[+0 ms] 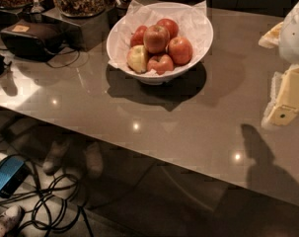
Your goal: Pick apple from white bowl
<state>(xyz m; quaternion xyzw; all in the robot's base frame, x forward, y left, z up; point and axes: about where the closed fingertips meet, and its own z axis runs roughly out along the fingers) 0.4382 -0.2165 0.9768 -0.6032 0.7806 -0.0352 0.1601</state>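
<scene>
— Over the desk's right-hand edge, what is the claw doing?

— The pale cream, blocky gripper (286, 102) hangs there below the robot's rounded white arm (294, 28), above the glossy grey-brown desk (139, 127) and roughly midway between its far and near edges. It holds nothing and I see it touching nothing. It is spread fully open.

— Which way must it travel?

— Along the desk toward its left end, and somewhat toward the far edge. The wide, glossy white bowl (154, 77) lined with crinkled white paper (193, 21) stands near the far edge, about midway along it and well apart from the claw, with only bare desktop between them.

— And the fruit itself?

— The round red apple (156, 37) with a yellowish blush about its stem dimple sits uppermost in the middle of the heap, dimple turned upward. Being round, it has no long axis to line up with. Its crown looks free, so I judge a descent from above to be the likeliest approach.

— What crowds it?

— A darker red apple (180, 50) lies just beside it on the claw's side, a pale yellow-green apple (137, 58) on the side away from the claw, and more red ones lie behind and in front. The claw would first have to clear the bowl's rim on its own side.

— Which arm is nearer?

— There is only the one.
</scene>
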